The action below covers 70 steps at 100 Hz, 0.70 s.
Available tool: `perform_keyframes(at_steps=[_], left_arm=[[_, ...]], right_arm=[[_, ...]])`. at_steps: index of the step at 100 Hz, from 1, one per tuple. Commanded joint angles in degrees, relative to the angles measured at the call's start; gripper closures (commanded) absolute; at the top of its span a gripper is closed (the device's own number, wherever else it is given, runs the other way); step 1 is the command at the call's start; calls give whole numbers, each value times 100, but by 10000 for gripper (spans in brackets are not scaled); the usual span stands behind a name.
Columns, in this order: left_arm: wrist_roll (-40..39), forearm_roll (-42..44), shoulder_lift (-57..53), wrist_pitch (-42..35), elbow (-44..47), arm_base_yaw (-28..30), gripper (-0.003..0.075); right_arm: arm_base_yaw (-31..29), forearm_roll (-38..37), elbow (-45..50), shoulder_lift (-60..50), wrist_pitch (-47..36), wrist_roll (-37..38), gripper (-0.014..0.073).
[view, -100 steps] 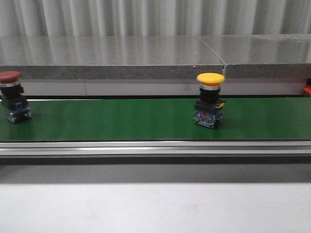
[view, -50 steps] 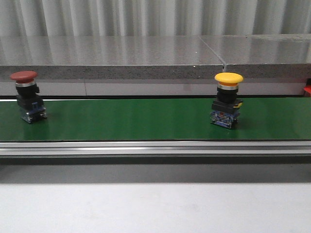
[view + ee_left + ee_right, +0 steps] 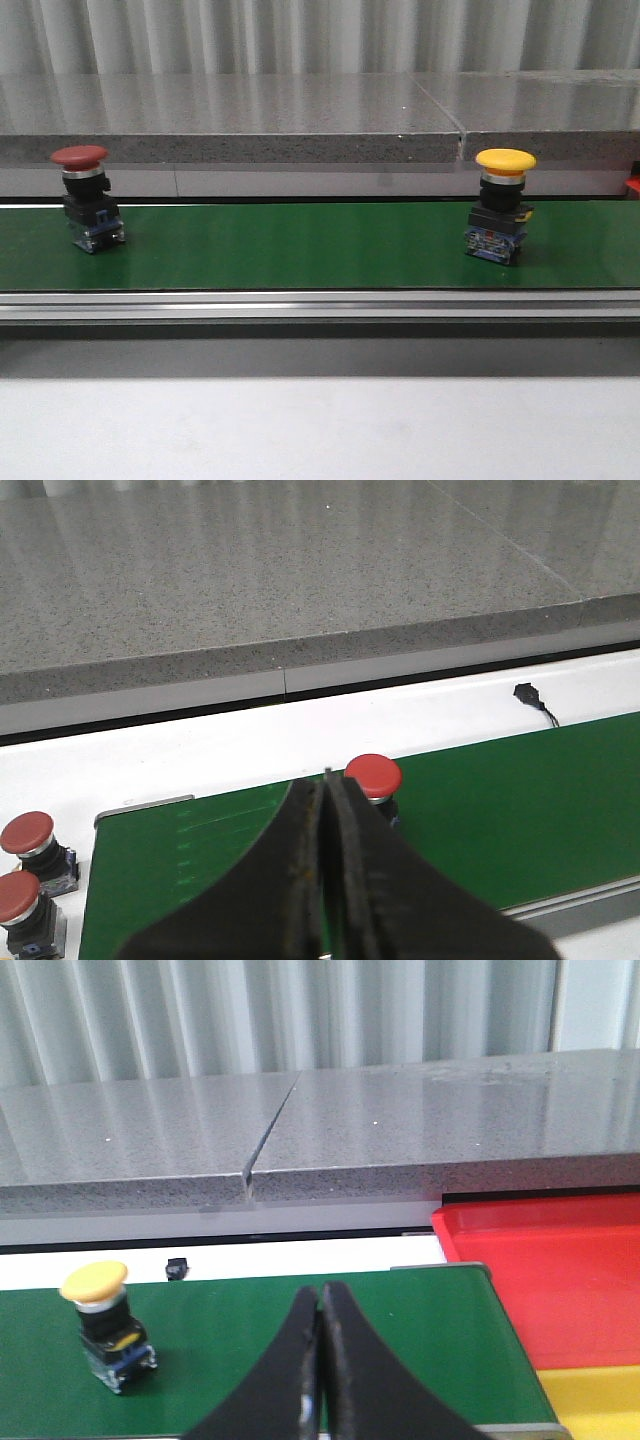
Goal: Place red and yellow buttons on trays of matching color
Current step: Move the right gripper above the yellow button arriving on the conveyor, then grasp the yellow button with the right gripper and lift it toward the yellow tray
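A red button (image 3: 87, 198) stands upright at the left of the green conveyor belt (image 3: 300, 245); a yellow button (image 3: 500, 203) stands at the right. In the left wrist view my left gripper (image 3: 327, 780) is shut and empty, just beside the red button (image 3: 372, 779) on the belt. In the right wrist view my right gripper (image 3: 319, 1295) is shut and empty above the belt, with the yellow button (image 3: 101, 1320) off to one side. The red tray (image 3: 560, 1270) and the yellow tray (image 3: 595, 1400) lie past the belt's end. Neither gripper shows in the front view.
Two more red buttons (image 3: 30, 838) (image 3: 20, 908) stand on the white surface off the belt's end in the left wrist view. A grey stone ledge (image 3: 230, 115) runs behind the belt. A small black connector (image 3: 527, 692) lies on the white strip.
Both buttons have travelled to the right along the belt, the red one coming fully into the front view.
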Motion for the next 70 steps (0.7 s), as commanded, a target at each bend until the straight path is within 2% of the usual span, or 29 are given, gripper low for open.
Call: perform_keyframes(at_steps=[1, 9, 24, 35, 42, 62, 70], left_arm=[[-52, -100, 0, -430, -156, -45, 741], [-52, -100, 0, -430, -156, -45, 741], [-52, -100, 0, -430, -156, -45, 741], [-52, -100, 0, -430, -156, -45, 741], [-52, -100, 0, -430, -156, -45, 741], [-52, -100, 0, -430, -156, -45, 741], [-52, -100, 0, -430, -156, -45, 741]], right_arm=[[-4, 71, -739, 462, 169, 0, 662], [-4, 158, -1508, 1023, 935, 0, 662], [-4, 217, -3066, 2572, 2890, 0, 662], [-4, 225, -3972, 3575, 3832, 0, 662], [-4, 256, -4401, 4132, 4082, 0, 662], [-4, 489, -4917, 5246, 4033, -5, 660], [-4, 549, -5022, 5551, 4067, -42, 624]])
